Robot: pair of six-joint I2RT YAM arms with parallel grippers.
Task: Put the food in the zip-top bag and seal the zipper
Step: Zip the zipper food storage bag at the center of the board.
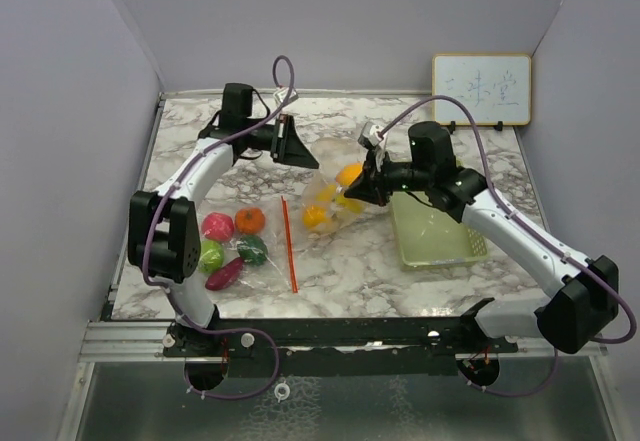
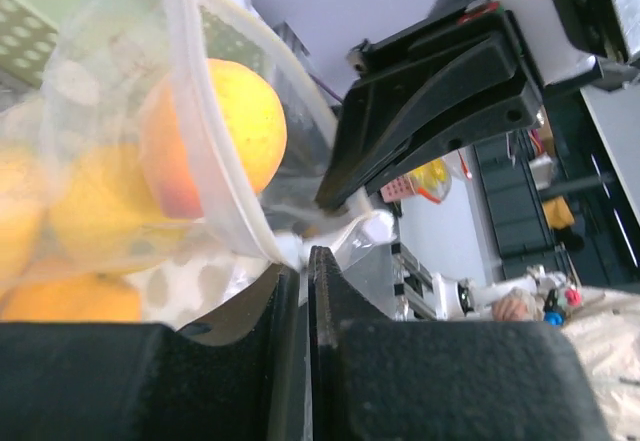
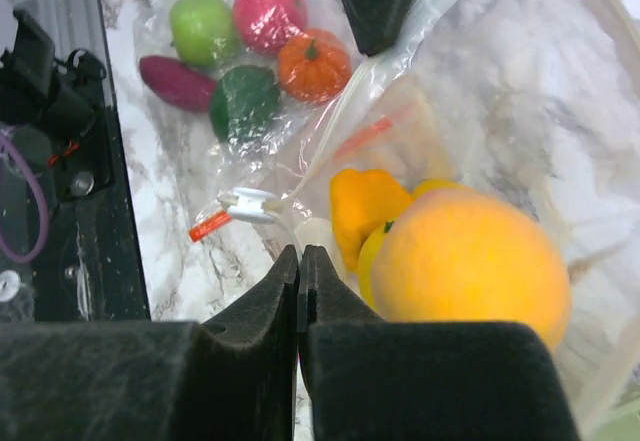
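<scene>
A clear zip-top bag (image 1: 335, 201) is held up over the middle of the table, with yellow and orange food (image 1: 348, 174) inside. My left gripper (image 1: 303, 159) is shut on the bag's rim at its far left end (image 2: 303, 256). My right gripper (image 1: 360, 189) is shut on the rim at the right, beside the white slider (image 3: 250, 204). The right wrist view shows a large orange fruit (image 3: 465, 261) and a yellow pepper (image 3: 365, 206) in the bag. A second clear bag (image 1: 236, 246) lies at the left and holds pink (image 1: 217, 227), orange, green, dark green and purple food.
A red zipper strip (image 1: 290, 246) lies along the second bag's right edge. A pale green mesh basket (image 1: 435, 231) stands right of the held bag, under my right arm. A small whiteboard (image 1: 481, 89) leans against the back wall at the right.
</scene>
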